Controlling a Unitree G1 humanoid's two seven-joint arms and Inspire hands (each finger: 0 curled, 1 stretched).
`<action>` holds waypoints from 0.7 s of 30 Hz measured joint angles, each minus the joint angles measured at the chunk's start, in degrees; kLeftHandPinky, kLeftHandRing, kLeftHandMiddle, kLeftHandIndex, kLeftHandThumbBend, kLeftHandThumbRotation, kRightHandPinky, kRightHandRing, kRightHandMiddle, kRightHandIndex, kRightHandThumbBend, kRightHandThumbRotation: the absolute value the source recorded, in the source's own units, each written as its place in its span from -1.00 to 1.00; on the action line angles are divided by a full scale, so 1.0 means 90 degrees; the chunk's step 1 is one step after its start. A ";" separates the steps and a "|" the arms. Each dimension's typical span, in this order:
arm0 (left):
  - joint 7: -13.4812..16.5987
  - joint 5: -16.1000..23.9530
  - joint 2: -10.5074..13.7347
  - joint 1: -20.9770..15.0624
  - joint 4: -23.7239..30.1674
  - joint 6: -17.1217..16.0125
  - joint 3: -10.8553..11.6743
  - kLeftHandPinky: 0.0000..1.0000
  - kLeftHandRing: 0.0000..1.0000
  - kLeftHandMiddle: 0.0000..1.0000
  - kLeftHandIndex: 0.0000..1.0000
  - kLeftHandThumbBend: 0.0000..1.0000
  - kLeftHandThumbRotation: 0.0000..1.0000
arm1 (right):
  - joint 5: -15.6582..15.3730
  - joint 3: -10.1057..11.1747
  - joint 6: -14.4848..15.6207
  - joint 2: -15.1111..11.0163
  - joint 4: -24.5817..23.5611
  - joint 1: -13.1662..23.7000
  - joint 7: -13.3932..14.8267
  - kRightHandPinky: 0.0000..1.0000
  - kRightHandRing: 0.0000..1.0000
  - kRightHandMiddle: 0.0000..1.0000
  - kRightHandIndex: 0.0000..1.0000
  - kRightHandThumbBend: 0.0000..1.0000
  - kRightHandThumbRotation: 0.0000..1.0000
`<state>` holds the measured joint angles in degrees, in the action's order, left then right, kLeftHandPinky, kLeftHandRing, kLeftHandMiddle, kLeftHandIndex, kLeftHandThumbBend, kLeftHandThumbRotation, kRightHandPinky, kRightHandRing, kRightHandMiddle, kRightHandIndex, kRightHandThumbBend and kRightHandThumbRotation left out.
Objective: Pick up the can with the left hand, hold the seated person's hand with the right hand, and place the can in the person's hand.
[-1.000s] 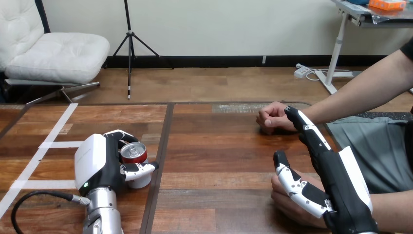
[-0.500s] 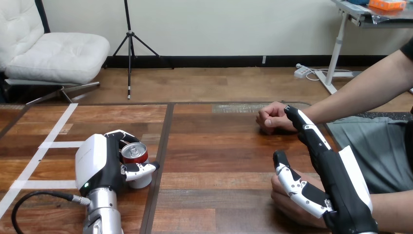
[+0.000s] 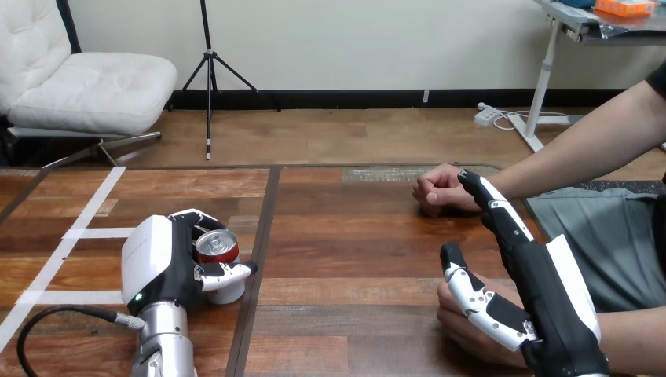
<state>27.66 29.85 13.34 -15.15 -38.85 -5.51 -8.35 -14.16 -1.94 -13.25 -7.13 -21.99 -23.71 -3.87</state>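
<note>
1. Here's the can (image 3: 216,245), upright on the bench (image 3: 353,259) at the near left. It sits just left of the dark seam (image 3: 263,236) between the boards, and its base looks to be resting on the wood.
2. The left hand (image 3: 157,263) is wrapped on it. The fingers (image 3: 188,217) curl round the far side and the thumb comes across the near side, so it's a grip on the can's body, below the rim.
3. How will it handle? A thin metal wall is smooth and a bit slippery, and I'd guess it dents if squeezed hard. I can't tell whether it's full or empty, so treat it as carrying weight. The mid-body hold is the right place. Keep it upright and keep off the lid.
4. Over to the right hand (image 3: 550,298). Its fingers are stretched out straight and unclenched, with the thumb lying over the person's near hand (image 3: 463,326) at the bottom right. It's over that hand, but I see no clasp round it.
5. The person's far hand (image 3: 438,190) rests as a fist further up the bench, right by the right hand's fingertips. I can't tell if they touch.
6. Room to move looks generous, with bare wood between the can and the person's near hand. The white tape lines (image 3: 86,212) lie flat at the left. The route runs rightward, well clear of the bench's far edge.
</note>
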 measured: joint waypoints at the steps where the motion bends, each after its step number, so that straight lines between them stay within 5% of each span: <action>1: -0.0010 0.0000 0.0005 0.0000 0.0006 -0.0002 0.0000 -0.14 -0.11 -0.05 0.03 0.42 -1.00 | 0.0000 0.0000 0.0000 0.0000 0.0000 0.0001 0.0000 0.98 0.96 0.91 0.87 -0.69 -0.55; 21: -0.0277 -0.0004 0.0021 0.0032 0.0336 -0.0059 0.0002 -0.13 -0.11 -0.05 0.03 0.42 -1.00 | 0.0020 -0.0051 0.0000 0.0017 0.0000 0.0007 0.0010 0.99 0.98 0.94 0.88 -0.68 -0.59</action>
<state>25.16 29.81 13.53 -14.86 -35.83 -6.04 -8.34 -13.97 -2.40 -13.25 -6.97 -21.99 -23.64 -3.79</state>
